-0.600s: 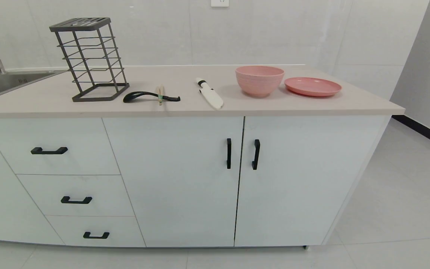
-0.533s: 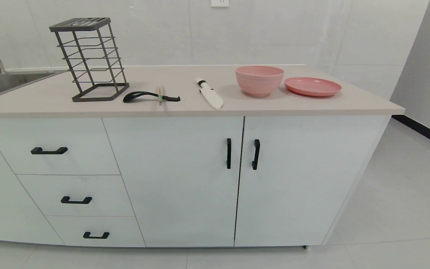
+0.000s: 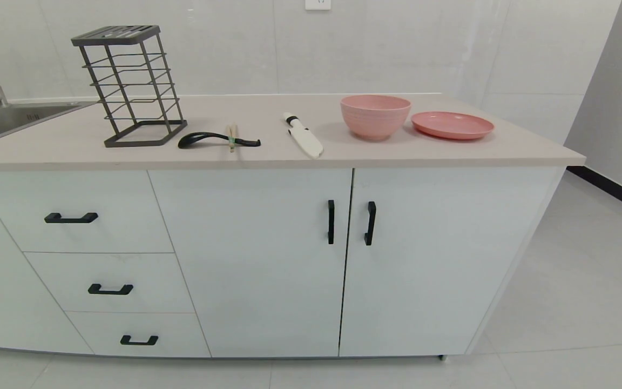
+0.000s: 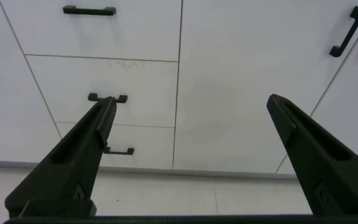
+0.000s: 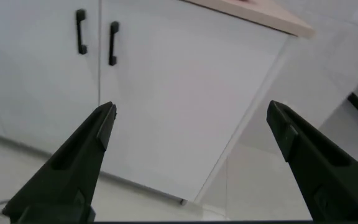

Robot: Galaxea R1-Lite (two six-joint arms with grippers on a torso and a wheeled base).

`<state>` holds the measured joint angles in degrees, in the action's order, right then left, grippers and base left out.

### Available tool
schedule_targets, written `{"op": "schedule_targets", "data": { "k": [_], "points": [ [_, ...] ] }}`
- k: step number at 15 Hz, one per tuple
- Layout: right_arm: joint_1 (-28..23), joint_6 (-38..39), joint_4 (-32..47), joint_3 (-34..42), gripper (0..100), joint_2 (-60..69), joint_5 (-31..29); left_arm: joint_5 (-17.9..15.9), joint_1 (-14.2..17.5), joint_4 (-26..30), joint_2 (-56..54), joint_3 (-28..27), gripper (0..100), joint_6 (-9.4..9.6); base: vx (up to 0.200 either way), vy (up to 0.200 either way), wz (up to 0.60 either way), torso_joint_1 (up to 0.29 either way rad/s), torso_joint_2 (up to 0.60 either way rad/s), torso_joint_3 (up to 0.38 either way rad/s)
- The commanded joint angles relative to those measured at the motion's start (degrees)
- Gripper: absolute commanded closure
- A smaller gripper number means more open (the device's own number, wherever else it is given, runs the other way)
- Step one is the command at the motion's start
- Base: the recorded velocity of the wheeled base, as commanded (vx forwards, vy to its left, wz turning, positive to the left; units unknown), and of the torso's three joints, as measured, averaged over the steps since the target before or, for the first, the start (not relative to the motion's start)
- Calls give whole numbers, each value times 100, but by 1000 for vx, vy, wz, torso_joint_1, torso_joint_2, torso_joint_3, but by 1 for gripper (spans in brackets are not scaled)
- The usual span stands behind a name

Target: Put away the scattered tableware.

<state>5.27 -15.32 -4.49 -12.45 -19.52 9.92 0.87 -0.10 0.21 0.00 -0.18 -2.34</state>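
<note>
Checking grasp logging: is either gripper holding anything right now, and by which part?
Nothing held. The left gripper and right gripper are both open and empty, facing the cabinet fronts.

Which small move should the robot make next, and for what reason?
Probably raise the left hand toward the black spoon beside the rack: it and the right hand are open, empty, low before the cabinet, while that spoon lies up on the counter.

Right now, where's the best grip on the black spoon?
Probably take the black spoon by its handle, between the scoop and the chopsticks lying across it, coming straight down, jaws closing across its width. It lies flat on the countertop, and the handle seems to arch up there; the scoop is low and wide.
</note>
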Motion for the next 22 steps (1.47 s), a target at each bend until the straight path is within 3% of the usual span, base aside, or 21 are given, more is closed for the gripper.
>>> {"op": "schedule_targets", "data": {
  "k": [1, 3, 4, 5, 7, 11, 16, 19, 20, 22],
  "points": [
    [449, -375, -26, -425, 0, -1414, 511, -7, 1, 6, 9, 1, 0, 32, 0, 0, 0, 0, 0, 0],
    [827, -639, -52, -882, 0, -2416, 458, -7, 1, 6, 9, 1, 0, 41, 0, 0, 0, 0, 0, 0],
    [836, -1008, -70, -997, 0, -2794, 335, -43, 1, 14, 9, 1, 0, 234, 0, 0, 0, 0, 0, 0],
    [915, -1377, -70, -1040, 0, -3120, 203, -95, 1, 14, 9, 1, 0, 296, 0, 0, 0, 0, 0, 0],
    [1003, -1649, -263, -988, 0, -3761, 194, -104, 1, 6, 9, 1, 0, 278, 0, 0, 0, 0, 0, 0],
    [1679, -1632, -826, -1207, 0, -4579, 238, -113, 1, -3, 9, 1, 0, 296, 0, 0, 0, 0, 0, 0],
    [1644, -1148, -1573, -1445, 0, -5967, 537, -113, 1, -3, 9, 1, 0, 287, 0, 0, 0, 0, 0, 0],
    [1627, -1008, -2171, -1955, 0, -6987, 642, -113, 1, -3, 9, 9, 0, 296, 0, 0, 0, 0, 0, 0],
    [1706, -1043, -2496, -2025, 0, -7365, 1223, -104, 1, -3, 9, 9, 0, 296, 0, 0, 0, 0, 0, 0],
    [1890, -1078, -2847, -2122, 0, -7857, 1583, -113, 1, -3, 9, 1, 0, 287, 0, 0, 0, 0, 0, 0]
  ]
}}
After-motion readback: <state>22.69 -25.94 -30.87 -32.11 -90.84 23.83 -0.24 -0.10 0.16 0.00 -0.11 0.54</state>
